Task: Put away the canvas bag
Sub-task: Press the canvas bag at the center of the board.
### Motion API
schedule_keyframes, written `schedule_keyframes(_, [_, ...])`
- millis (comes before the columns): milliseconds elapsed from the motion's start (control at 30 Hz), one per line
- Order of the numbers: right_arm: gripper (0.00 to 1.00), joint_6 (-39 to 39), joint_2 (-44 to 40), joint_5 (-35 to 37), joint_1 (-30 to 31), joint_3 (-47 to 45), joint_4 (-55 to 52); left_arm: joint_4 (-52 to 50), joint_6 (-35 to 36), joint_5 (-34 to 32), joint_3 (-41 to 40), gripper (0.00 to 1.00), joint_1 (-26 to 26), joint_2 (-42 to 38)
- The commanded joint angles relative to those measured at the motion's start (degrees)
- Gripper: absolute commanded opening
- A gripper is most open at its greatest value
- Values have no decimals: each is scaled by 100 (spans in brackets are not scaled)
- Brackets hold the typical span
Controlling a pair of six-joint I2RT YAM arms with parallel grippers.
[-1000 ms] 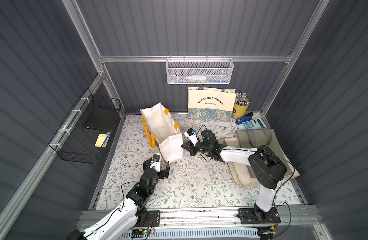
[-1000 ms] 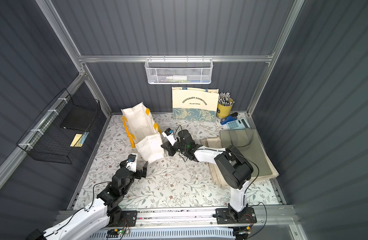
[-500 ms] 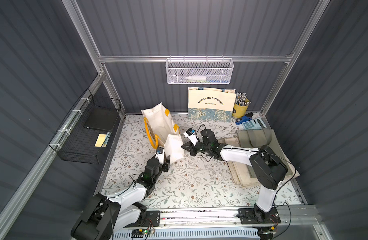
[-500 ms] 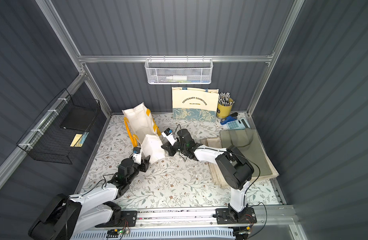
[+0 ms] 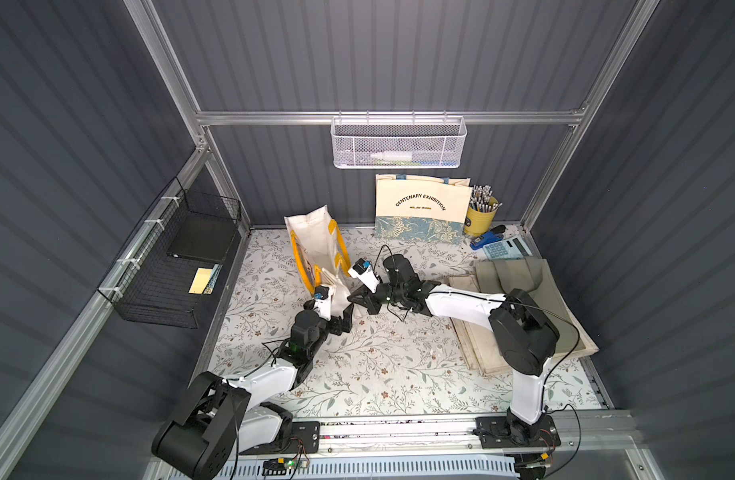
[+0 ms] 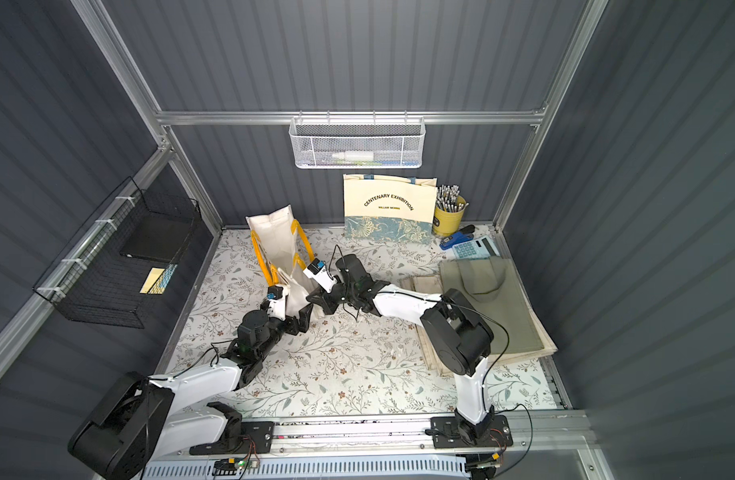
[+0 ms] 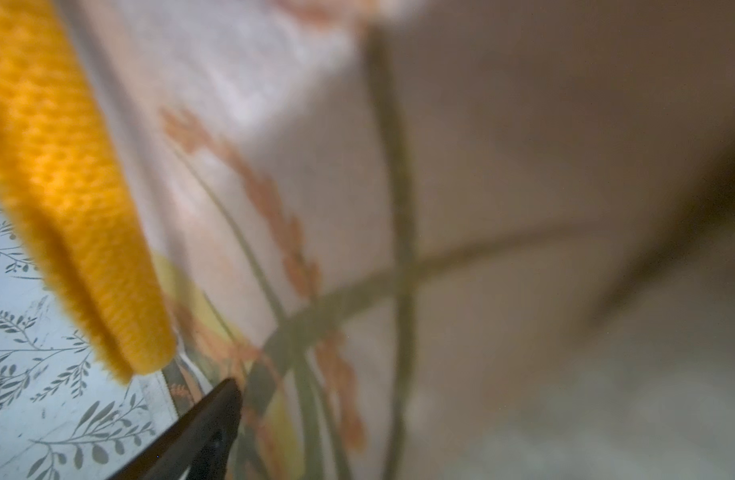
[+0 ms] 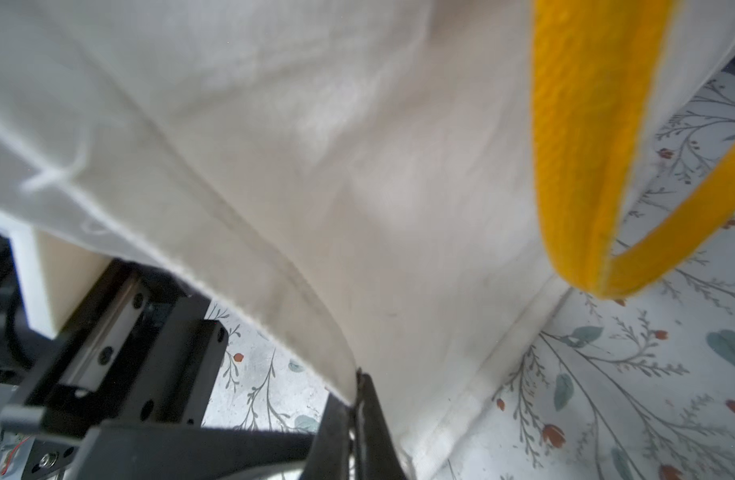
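Observation:
The canvas bag (image 5: 315, 245) (image 6: 279, 243), cream with yellow handles, half stands on the floral tabletop left of centre. My right gripper (image 5: 351, 298) (image 6: 311, 297) is shut on its near hem; in the right wrist view the cloth edge (image 8: 274, 316) runs into the pinched jaws of the right gripper (image 8: 358, 384). My left gripper (image 5: 344, 319) (image 6: 302, 319) sits open against the bag's lower corner, just beside the right one. In the left wrist view only one fingertip (image 7: 222, 401) shows, with blurred printed bag cloth (image 7: 357, 249) filling the frame and a yellow handle (image 7: 66, 187) beside it.
A stack of folded bags with an olive one on top (image 5: 523, 299) lies at the right. A printed tote (image 5: 424, 212), a yellow pen cup (image 5: 480, 216), a blue stapler (image 5: 486, 239) and a calculator (image 5: 505, 249) line the back. A white mesh basket (image 5: 399, 143) and a black wire basket (image 5: 178, 266) hang on the walls.
My left arm has reached forward and right, up to the bag's lower corner. The bag's near flap has drawn in narrower. The right gripper has kept its hold and moved a little left.

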Motion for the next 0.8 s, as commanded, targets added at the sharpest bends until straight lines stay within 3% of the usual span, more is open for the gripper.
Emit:
schedule_keyframes(0, [0, -199, 160, -145, 127, 190, -418, 655, -263, 20, -121, 99, -4, -139])
schedule_keyframes(300, [0, -206, 195, 51, 164, 228, -442, 784, -534, -392, -42, 99, -7, -618])
schedule_keyframes(467, [0, -213, 193, 33, 165, 219, -420, 259, -366, -161, 244, 100, -5, -941])
schedule_keyframes(767, [0, -211, -81, 18, 199, -167, 68, -224, -336, -361, 674, 100, -7, -631])
